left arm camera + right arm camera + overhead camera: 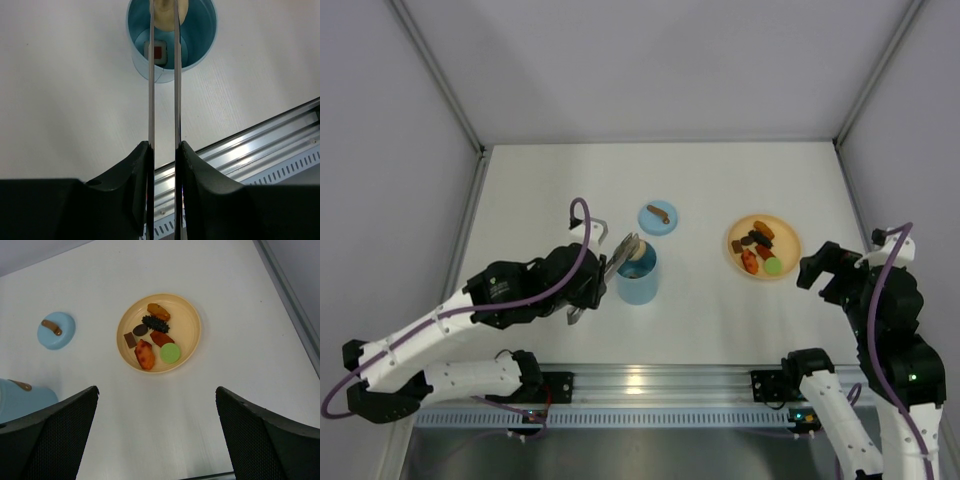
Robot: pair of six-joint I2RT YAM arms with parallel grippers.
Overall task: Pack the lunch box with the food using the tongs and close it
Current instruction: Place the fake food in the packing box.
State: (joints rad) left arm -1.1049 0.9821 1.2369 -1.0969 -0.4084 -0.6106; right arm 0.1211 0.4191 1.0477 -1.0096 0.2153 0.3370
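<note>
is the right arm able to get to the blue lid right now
Probably yes: the right gripper is open and empty, the lid lies uncovered, and only the low plate sits between them.

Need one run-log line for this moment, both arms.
left gripper: jaws shut on tongs, pale piece between tips over lunch box | right gripper: jaws open, near plate | lid: off, on table
</note>
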